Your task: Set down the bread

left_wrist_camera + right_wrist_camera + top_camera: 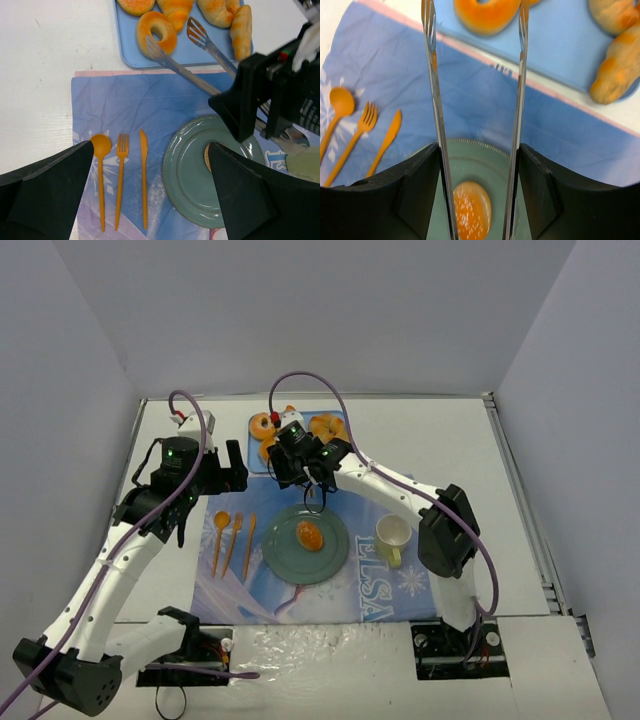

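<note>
The bread (310, 535) is seen lying on the green plate (335, 562). Tongs (434, 100) are clamped in the right gripper (478, 165), their tips over the far tray (130, 55). The left gripper (151, 165) is held wide apart.

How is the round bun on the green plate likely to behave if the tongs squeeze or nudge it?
The bun looks soft and light, so the thin metal tongs would probably dent it if they closed hard. Its rounded, shiny top may let narrow tips slip off. On the smooth plate it would more likely slide than roll.
</note>
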Robot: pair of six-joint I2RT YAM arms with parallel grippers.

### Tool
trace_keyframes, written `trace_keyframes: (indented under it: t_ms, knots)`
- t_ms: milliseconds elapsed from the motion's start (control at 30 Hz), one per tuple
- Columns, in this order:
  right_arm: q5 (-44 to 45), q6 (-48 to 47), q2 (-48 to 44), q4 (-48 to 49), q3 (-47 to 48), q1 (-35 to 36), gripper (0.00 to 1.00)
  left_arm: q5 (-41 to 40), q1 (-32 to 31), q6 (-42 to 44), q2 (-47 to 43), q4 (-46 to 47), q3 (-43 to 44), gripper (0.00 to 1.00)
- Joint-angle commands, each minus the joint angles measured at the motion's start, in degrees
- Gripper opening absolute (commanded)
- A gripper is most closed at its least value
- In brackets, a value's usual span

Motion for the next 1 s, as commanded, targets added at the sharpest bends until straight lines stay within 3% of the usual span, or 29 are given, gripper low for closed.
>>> trace_keyframes:
  t_ms: [0, 967]
  knots:
    - [2.9, 0.5, 2.8, 2.2, 7.9, -1.8, 0.58, 0.0, 0.3, 0.3, -0.7, 3.0, 1.0, 0.97]
    - [-1.0, 1.2, 9.5, 2.1, 12.6, -3.1, 0.58, 0.0, 0.2, 0.2, -0.3, 3.2, 1.0, 0.97]
